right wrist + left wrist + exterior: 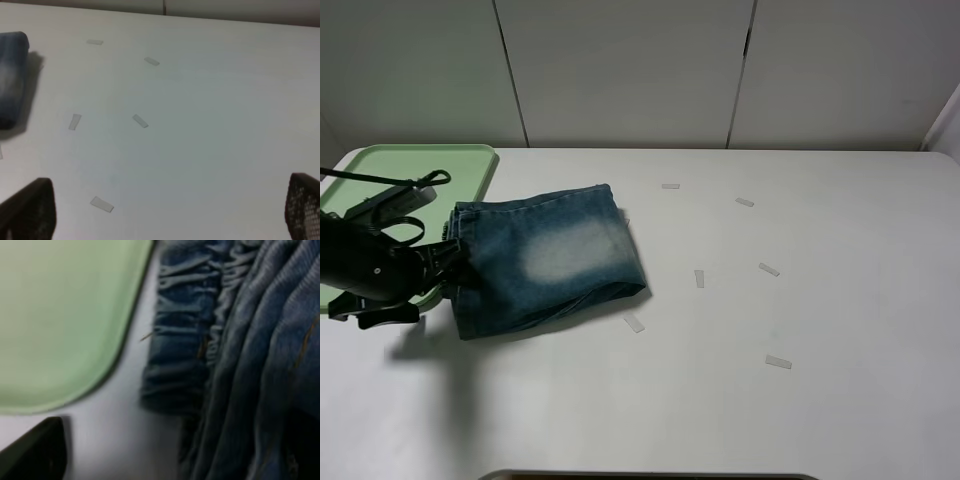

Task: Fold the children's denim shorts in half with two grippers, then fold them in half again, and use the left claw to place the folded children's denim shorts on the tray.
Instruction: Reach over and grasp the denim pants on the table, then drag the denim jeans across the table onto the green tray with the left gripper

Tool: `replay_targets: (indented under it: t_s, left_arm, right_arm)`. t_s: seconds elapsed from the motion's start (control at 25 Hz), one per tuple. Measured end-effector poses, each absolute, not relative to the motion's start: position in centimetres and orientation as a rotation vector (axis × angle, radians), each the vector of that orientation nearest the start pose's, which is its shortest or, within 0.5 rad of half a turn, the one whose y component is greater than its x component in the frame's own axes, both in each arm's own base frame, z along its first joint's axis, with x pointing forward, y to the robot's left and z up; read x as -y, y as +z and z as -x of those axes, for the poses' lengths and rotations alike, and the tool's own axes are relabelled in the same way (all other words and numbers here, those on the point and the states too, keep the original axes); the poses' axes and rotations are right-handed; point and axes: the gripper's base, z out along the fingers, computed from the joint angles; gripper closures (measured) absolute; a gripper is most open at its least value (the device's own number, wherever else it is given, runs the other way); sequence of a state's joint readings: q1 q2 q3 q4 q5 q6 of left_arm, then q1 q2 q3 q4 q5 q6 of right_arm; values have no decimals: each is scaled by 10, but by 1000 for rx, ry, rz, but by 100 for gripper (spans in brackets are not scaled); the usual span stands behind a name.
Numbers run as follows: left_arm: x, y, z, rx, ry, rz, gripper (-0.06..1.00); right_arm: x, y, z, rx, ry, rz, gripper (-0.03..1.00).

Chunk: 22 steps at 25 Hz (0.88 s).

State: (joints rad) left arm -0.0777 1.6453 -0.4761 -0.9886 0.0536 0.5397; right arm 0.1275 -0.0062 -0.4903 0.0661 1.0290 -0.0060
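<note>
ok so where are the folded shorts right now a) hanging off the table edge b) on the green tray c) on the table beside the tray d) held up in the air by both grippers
c, the shorts lie folded on the white table just beside the green tray, with the left gripper at their waistband end.

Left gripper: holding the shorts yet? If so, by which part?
Nothing held. The left gripper stands open at the waistband edge of the folded denim shorts, not closed on it.

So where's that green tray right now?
In the high view the tray sits at the table's far left corner, just left of the folded denim shorts, partly behind the left gripper.
</note>
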Motion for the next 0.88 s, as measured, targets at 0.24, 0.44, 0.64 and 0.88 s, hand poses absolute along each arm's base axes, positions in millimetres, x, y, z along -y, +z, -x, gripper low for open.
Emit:
replay_targets:
  t_s: [0.24,0.44,0.64,0.88]
  left_arm:
    - [44,95,-259,-2698,-250,452,10]
    - [52,93,-270,-2693,-262,432,38]
    - [54,96,-273,-2687,-277,421,74]
    - [63,103,-282,-2725,-344,214,77]
  right_arm:
    - [-5,277,4,-2013,156,136,27]
    - [-5,277,4,-2013,157,136,27]
    - [-5,277,4,-2013,157,136,27]
    - [-5,277,4,-2013,160,136,27]
